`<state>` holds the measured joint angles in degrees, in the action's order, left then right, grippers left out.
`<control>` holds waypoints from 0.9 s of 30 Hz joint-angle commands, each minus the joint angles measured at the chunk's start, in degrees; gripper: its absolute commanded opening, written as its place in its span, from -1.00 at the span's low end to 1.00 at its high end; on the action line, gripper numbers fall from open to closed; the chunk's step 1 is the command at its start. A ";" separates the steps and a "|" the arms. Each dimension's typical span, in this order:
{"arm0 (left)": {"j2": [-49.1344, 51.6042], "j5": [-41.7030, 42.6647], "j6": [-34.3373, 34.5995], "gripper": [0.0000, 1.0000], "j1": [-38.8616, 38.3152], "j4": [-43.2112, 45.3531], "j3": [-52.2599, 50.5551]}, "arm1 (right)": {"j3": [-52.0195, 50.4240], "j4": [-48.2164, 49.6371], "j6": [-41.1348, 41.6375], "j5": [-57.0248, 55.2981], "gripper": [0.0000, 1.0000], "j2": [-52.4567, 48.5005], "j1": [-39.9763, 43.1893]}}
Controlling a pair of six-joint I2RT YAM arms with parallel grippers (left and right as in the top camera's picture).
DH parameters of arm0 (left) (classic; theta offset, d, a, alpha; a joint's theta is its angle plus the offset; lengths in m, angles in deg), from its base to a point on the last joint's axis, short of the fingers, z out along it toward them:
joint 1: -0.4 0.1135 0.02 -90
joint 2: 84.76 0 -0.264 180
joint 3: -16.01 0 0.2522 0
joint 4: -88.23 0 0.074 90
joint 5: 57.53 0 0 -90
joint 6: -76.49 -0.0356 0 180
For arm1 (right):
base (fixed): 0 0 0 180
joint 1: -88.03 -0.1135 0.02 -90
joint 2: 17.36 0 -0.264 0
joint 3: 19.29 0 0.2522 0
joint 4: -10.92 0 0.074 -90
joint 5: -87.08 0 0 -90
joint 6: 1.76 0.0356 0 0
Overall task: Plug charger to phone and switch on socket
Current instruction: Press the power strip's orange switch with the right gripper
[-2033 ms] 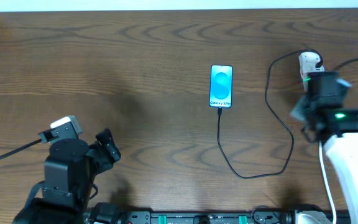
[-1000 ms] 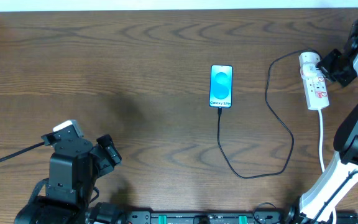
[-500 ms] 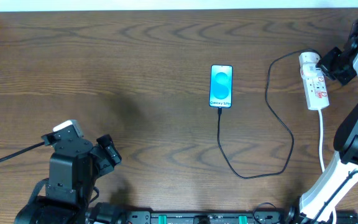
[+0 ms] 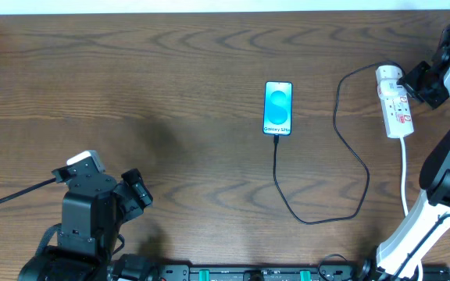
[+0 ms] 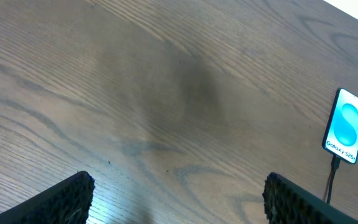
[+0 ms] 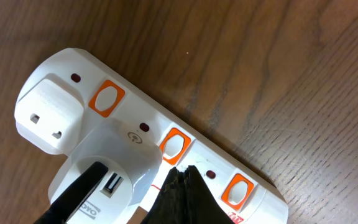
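The phone (image 4: 278, 108) lies mid-table with its blue screen lit; it also shows in the left wrist view (image 5: 345, 126). The black charger cable (image 4: 319, 221) runs from the phone's near end in a loop to the white adapter (image 4: 388, 76) plugged in the socket (image 4: 398, 112) at the far right. In the right wrist view my right gripper (image 6: 180, 177) is shut, its tips over the socket (image 6: 191, 155) beside the middle orange switch (image 6: 174, 145), next to the adapter (image 6: 107, 165). My left gripper (image 5: 176, 202) is open and empty at the near left.
The socket's thick white cord (image 4: 405, 176) runs toward the near edge past the right arm's base. The table's far edge (image 4: 209, 11) meets a white wall. The left arm (image 4: 84, 218) sits at the near left corner.
The right arm moved up along the socket to the adapter and lowered between two seconds and one second ago. Since then nothing has visibly moved.
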<state>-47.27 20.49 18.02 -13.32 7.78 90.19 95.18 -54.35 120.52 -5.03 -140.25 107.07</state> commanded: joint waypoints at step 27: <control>-0.15 -0.70 0.28 0.75 -0.24 -0.15 0.07 | 0.28 0.90 0.22 -4.72 -0.98 -2.51 -2.05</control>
<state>-47.27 20.49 18.02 -13.32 7.78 90.19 95.18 -53.23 120.52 -6.62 -141.52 105.06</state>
